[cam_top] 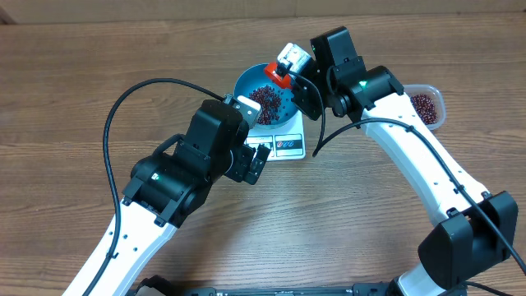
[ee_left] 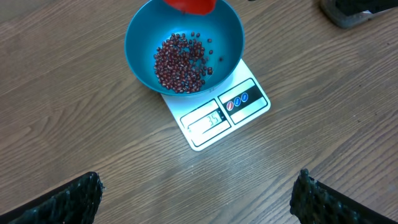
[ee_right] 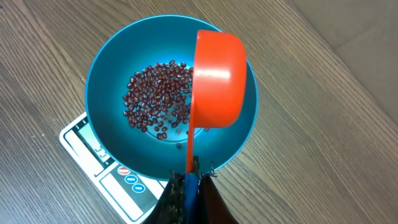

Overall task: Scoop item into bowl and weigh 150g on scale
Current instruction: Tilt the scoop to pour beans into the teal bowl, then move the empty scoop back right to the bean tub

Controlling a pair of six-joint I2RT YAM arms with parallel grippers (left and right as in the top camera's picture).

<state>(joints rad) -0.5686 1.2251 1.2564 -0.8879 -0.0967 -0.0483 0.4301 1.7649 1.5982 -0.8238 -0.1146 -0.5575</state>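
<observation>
Beans (ee_right: 158,99) piled in blue bowl (ee_right: 106,74) on scale (ee_left: 249,102), just ahead of R gripper (ee_right: 189,186). R gripper clamped on red scoop (ee_right: 217,81) handle, scoop tipped over bowl. L gripper (ee_left: 196,202) jaws wide apart, empty, bowl + scale ahead of it.

The bowl (ee_left: 140,31), round, deep and light blue with smooth walls, stands upright on the scale (ee_left: 244,102), covering its rear part. A loose pile of small, oval, dark red-brown beans (ee_left: 180,62) lies in the bottom of the bowl, with a few strays on the wall. The scale, flat, white and rectangular, lies on the wooden counter (ee_left: 74,137), its display and label panel showing in front of the bowl.
</observation>
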